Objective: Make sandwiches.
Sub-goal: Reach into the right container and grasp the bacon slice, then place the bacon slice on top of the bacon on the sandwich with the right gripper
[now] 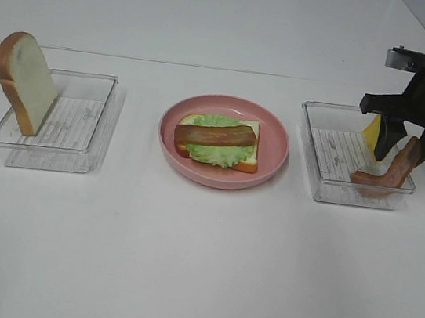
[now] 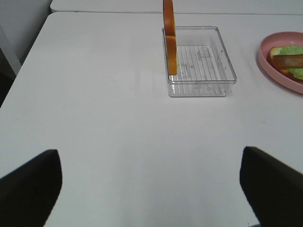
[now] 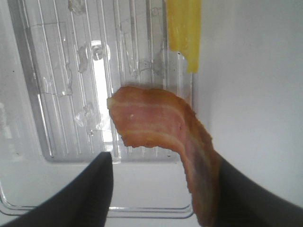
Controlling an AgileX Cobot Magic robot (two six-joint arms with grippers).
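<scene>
Counter (image 1: 195, 283): white; carries all below.
Left tray (image 1: 78, 157): clear; one bread slice (image 1: 25, 81) stands on edge against its outer wall, untouched.
Right tray (image 1: 316, 154): clear; holds loose bacon strip (image 3: 161, 123) and cheese square (image 3: 184, 28).
Plate (image 1: 279, 137): pink, between the trays; part-built sandwich (image 1: 248, 164) on it: bottom bread, lettuce (image 1: 213, 153), one bacon strip on top (image 1: 216, 135).
Right claw (image 1: 405, 154): lowered into right tray; part-way open, straddling the loose strip; strip touches one finger, gap at the other; no firm grip evident.
Left claw (image 2: 151, 184): wide open, empty, well apart from left tray.
Status, judged: roughly half built; second bacon, cheese, top slice outstanding.
</scene>
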